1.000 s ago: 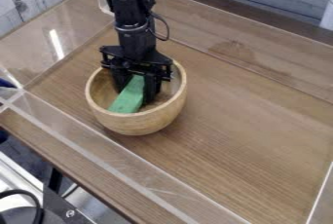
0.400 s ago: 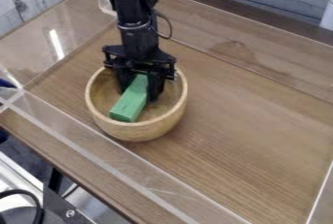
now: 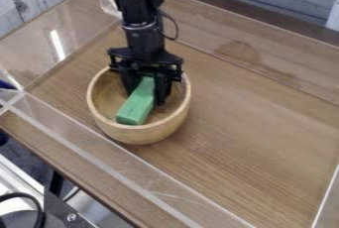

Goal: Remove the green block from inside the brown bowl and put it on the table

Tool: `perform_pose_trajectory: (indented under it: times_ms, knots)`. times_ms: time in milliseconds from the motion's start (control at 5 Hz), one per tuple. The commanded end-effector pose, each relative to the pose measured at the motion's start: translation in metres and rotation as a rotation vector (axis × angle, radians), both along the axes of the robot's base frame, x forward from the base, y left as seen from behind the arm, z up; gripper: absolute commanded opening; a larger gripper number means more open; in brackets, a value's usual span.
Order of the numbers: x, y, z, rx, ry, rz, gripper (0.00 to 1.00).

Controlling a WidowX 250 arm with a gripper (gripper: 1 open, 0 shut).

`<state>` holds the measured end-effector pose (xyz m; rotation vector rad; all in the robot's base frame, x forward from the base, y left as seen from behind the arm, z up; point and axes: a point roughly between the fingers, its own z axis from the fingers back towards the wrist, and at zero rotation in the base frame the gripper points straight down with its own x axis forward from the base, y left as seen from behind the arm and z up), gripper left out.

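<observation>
Along the near edge of the scene runs a low clear acrylic wall [image 3: 93, 172], and behind it lies the brown wood-grain table [image 3: 252, 123], bare over most of its right half. Just past that wall sits the round, light tan wooden bowl [image 3: 117, 131], thick-walled and much larger than its contents. Inside it the small bright green rectangular block [image 3: 138, 104] lies tilted — its lower end down near the bowl's front, its upper end raised toward the black gripper [image 3: 149, 85].

The gripper points straight down into the bowl, and its fingers are drawn in, pinching the block's upper end. The block is not yet clear of the rim; it is inside the bowl and appears to hang from one end rather than from its middle.

That off-centre hold is the main risk, I judge. A bar held by its end can swing or pivot in the fingers as it rises, and its low end could catch the thick front wall. Then the block might be levered out of the pinch and drop back in — or the light bowl might be dragged or tipped along with it. A sideways move begun before the block clears the rim would cause the same trouble.

Farther back, the black arm [image 3: 135, 4] rises toward the table's far clear wall [image 3: 252, 14].
</observation>
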<state>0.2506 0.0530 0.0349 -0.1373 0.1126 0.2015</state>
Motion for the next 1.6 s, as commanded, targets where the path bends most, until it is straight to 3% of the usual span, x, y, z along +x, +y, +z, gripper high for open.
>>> perform_pose_trajectory:
  times_ms: [0, 1000, 1400]
  knots:
    - [0.014, 0.001, 0.022, 0.016, -0.074, -0.004, 0.00]
    - [0.028, -0.012, 0.050, -0.012, -0.103, -0.031, 0.00]
    - [0.033, -0.021, 0.071, -0.022, -0.139, -0.040, 0.00]
